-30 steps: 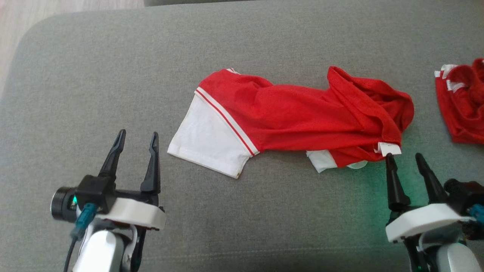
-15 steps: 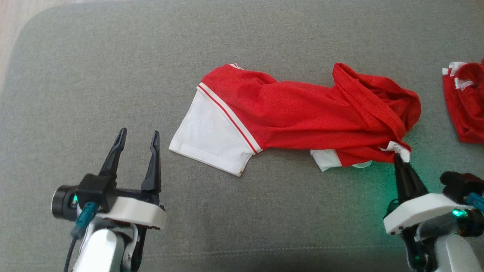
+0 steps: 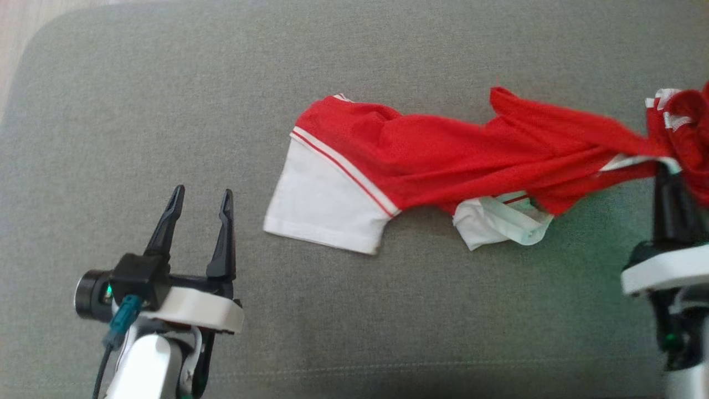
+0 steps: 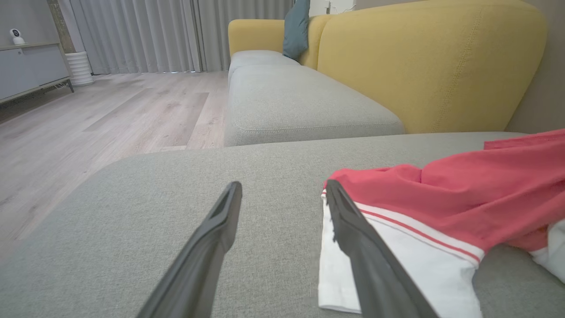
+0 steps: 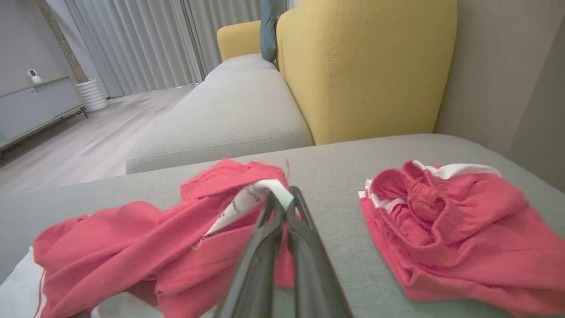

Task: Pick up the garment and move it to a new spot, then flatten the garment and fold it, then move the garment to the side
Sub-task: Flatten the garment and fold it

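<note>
You're barely into step 1: your right gripper (image 3: pixel 664 169) is clamped on the white tag (image 3: pixel 631 162) of the red shirt (image 3: pixel 443 160), which mostly lies on the grey cushion (image 3: pixel 166 83), your left gripper (image 3: pixel 202 193) is wide open and empty beside the sleeve (image 3: pixel 327 208), and flattening, folding and setting aside remain.

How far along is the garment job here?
Done: right pincer shut on the garment at its white label. In hand: that end stretched rightward, the rest crumpled on the cushion. Left: placing, flattening, folding, moving aside; left pincer open, apart from it.
</note>
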Controlling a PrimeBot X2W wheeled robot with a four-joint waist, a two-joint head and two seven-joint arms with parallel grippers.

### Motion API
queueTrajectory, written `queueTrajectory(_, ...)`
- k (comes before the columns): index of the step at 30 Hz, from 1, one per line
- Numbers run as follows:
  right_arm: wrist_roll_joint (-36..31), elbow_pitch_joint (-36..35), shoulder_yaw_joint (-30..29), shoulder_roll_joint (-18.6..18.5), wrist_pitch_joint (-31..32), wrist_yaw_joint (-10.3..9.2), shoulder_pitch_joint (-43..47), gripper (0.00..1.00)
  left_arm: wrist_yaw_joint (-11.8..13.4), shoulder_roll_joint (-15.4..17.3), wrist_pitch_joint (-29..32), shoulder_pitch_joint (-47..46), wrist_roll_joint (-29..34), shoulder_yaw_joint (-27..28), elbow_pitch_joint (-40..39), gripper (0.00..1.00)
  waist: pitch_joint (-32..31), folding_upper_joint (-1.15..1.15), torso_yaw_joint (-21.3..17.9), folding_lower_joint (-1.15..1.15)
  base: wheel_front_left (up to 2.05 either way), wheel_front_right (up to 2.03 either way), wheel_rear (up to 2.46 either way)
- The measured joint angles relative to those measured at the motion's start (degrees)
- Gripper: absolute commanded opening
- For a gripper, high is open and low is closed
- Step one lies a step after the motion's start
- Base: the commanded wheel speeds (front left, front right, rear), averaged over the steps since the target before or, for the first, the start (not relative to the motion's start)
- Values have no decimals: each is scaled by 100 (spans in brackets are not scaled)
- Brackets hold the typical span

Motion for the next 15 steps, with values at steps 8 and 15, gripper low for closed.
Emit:
queueTrajectory(8,219,-159,-51,-554,589,0,-388,0,-8,-27,0,-119,0,2,-8,100,85,0,54,0,0,0,0)
queueTrajectory(15,458,647,539,-916,870,0,-1204,0,-79,-56,0,-247,1,1,-16,100,293,0,116,0,0,0,0)
